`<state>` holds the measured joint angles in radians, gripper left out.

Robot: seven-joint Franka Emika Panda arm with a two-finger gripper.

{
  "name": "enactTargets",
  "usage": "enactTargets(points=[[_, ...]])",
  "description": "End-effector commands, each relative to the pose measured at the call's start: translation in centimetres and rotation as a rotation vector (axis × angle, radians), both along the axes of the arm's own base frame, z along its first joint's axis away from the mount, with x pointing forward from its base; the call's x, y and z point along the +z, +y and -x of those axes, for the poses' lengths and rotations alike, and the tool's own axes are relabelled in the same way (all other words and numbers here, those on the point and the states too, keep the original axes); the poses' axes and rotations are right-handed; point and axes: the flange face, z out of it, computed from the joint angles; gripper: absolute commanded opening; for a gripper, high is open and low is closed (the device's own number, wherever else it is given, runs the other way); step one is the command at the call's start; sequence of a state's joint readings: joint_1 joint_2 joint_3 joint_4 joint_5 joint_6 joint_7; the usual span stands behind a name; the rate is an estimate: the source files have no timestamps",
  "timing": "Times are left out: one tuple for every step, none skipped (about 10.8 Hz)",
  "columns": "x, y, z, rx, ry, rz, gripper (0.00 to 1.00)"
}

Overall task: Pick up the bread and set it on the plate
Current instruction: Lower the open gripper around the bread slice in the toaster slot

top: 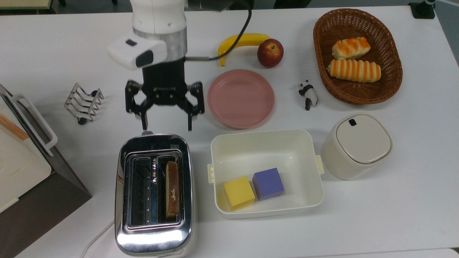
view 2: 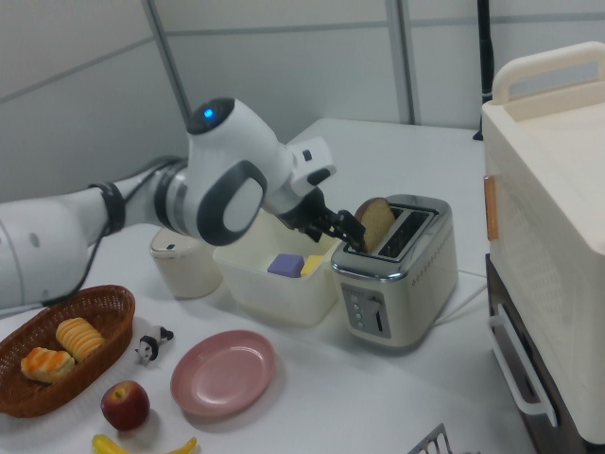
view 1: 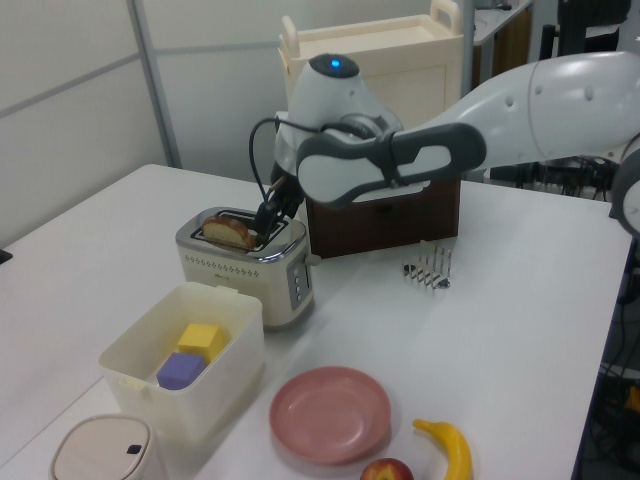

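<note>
Standing on the tabletop (top: 53, 43), toaster (top: 154, 193) w/ the bread (top: 172, 189) upright in the slot nearer the top view's right. Pink plate (top: 241, 98) bare, just beside the pincer (top: 167, 126) in top view. Pincer spread wide, holding nothing, hanging by toaster's end, apart from bread.

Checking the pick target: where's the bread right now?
The bread stands on edge in the toaster's slot nearer the top view's right, beside the cream tub, with the open gripper just above the toaster.
</note>
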<state>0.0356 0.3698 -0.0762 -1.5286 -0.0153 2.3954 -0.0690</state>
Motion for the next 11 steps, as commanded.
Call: enactTargets(points=[[-1.6,0.6,-1.9,0.001,-0.094,0.003,0.88],[-1.9,0.8,-2.5,0.012,-0.144,0.008,0.83],[-2.1,1.0,-2.9,0.023,-0.185,0.019,0.81],[-2.2,1.0,-3.1,0.037,-0.216,0.042,0.71],[-2.3,1.1,-3.3,0.053,-0.225,0.066,0.59],[-2.4,1.3,-3.3,0.076,-0.23,0.094,0.41],[-2.4,1.4,-3.3,0.079,-0.231,0.101,0.29],[-2.5,1.4,-3.2,0.078,-0.228,0.101,0.17],[-2.5,1.5,-3.2,0.08,-0.228,0.101,0.12],[-2.5,1.5,-3.2,0.079,-0.23,0.1,0.11],[-2.2,1.4,-3.2,0.075,-0.234,0.098,0.11]])
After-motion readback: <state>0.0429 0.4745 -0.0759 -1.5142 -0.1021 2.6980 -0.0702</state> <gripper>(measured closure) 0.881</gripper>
